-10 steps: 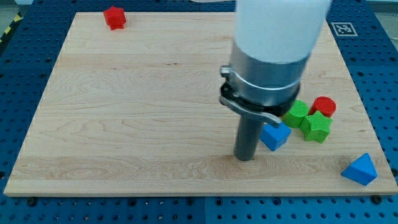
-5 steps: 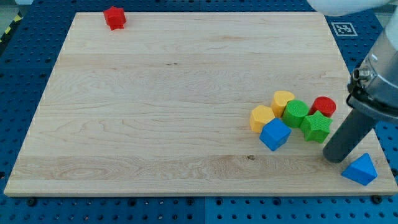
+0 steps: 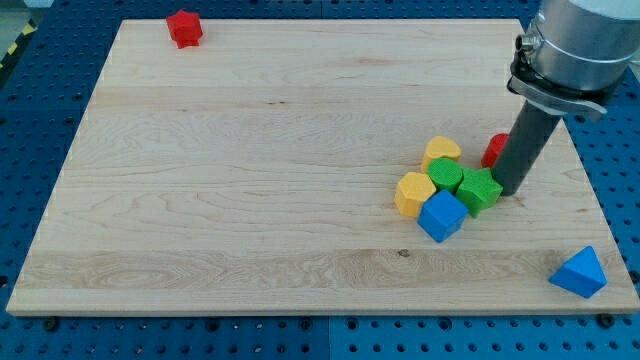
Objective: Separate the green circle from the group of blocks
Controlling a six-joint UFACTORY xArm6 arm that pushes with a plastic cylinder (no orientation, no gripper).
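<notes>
The green circle [image 3: 446, 174] sits in a tight cluster at the board's right. It touches a yellow heart [image 3: 441, 151] above it, a yellow hexagon [image 3: 414, 193] at lower left, a blue cube [image 3: 442, 215] below and a green star [image 3: 480, 189] on its right. My tip [image 3: 510, 191] is on the board just right of the green star, touching or nearly touching it. A red cylinder [image 3: 493, 150] shows partly behind the rod, apart from the cluster.
A red block [image 3: 184, 28] lies at the board's top left. A blue triangular block [image 3: 579, 272] lies at the bottom right corner. The arm's grey body [image 3: 570, 45] hangs over the board's top right edge.
My tip swept from left of the cluster around its bottom to its right side, then moved up and left. The green blocks and yellow blocks shifted left; the red cylinder split off.
</notes>
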